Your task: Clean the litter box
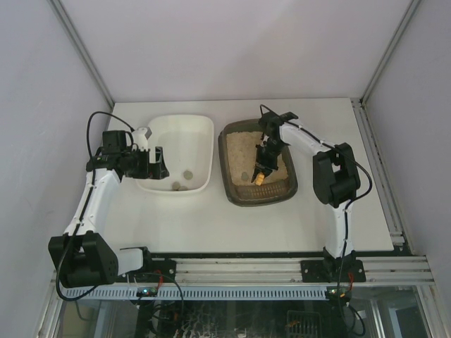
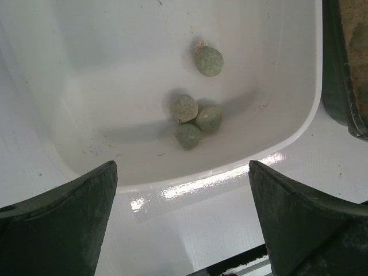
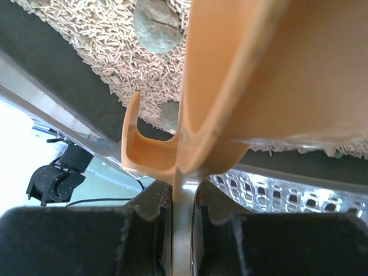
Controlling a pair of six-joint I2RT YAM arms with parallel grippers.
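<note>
The litter box (image 1: 262, 199) sits right of the tray (image 1: 205, 141): stiff, probably heavy with litter, best gripped at its rim. Right gripper (image 1: 262, 167) clamps the scoop (image 3: 230, 86) over it; left gripper (image 1: 158, 163) gapes empty.

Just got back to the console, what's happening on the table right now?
The right gripper is shut on an orange litter scoop, holding it down in the litter box, where at least two grey-green lumps lie in the pellet litter. The left gripper hangs open by the near left corner of the white tray, which already holds four similar lumps.
</note>
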